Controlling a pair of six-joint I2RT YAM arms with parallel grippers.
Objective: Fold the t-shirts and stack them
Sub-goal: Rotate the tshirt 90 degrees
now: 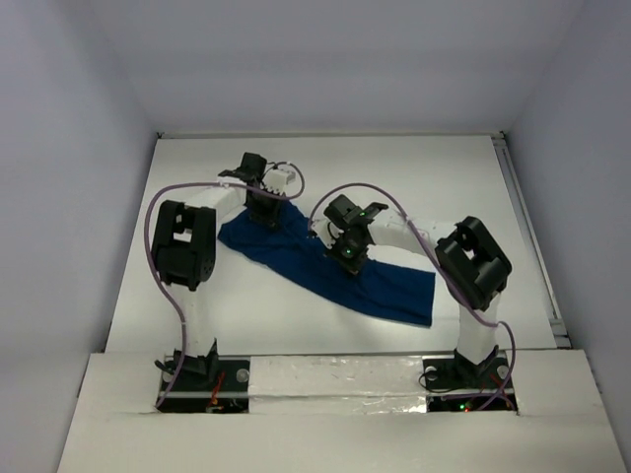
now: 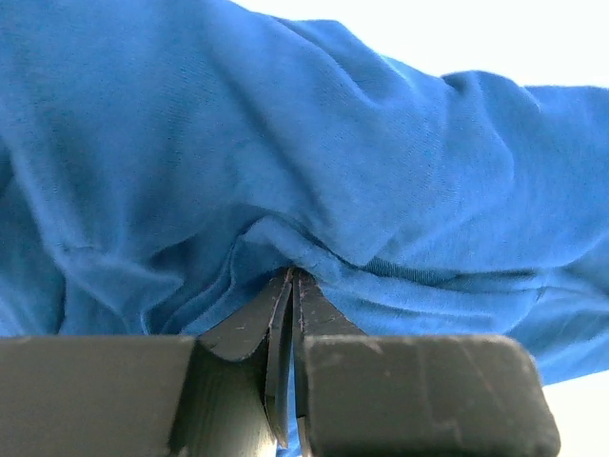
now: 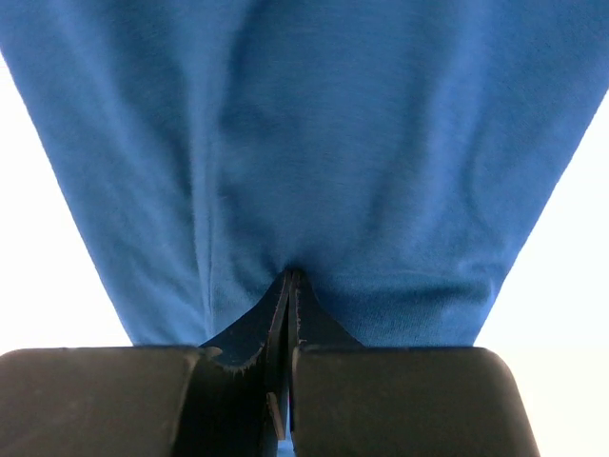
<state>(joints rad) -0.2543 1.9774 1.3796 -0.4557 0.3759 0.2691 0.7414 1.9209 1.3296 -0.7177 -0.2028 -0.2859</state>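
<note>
**Two robot arms pinch a dark blue t-shirt on a white table**

Seen from above, a flat, matte white table (image 1: 394, 168) fills the scene, enclosed by plain pale walls. Across its middle lies a dark navy-blue cloth t-shirt (image 1: 385, 291). It is drawn into a long, rumpled band that runs diagonally from the far left towards the near right. Its near-right end spreads flat into a squared corner on the table, and the rest is bunched and creased. No print can be made out on the cloth.

The left arm (image 1: 187, 246), made of blocky black joints and white links, rises from the near edge and reaches to the far-left end of the shirt. The right arm (image 1: 473, 261), of the same build, bends inward to the middle of the band.

In its wrist view, the left gripper (image 2: 291, 276) has its dark, scuffed fingers pressed together on a small fold of soft knit fabric (image 2: 285, 143), with wrinkles radiating from the pinch. The right gripper (image 3: 288, 278) is likewise clamped on the shirt (image 3: 333, 143), and here the cloth hangs smoother, tapering down towards the fingertips.

Thin purple cables (image 1: 150, 236) loop loosely along both arms.
</note>
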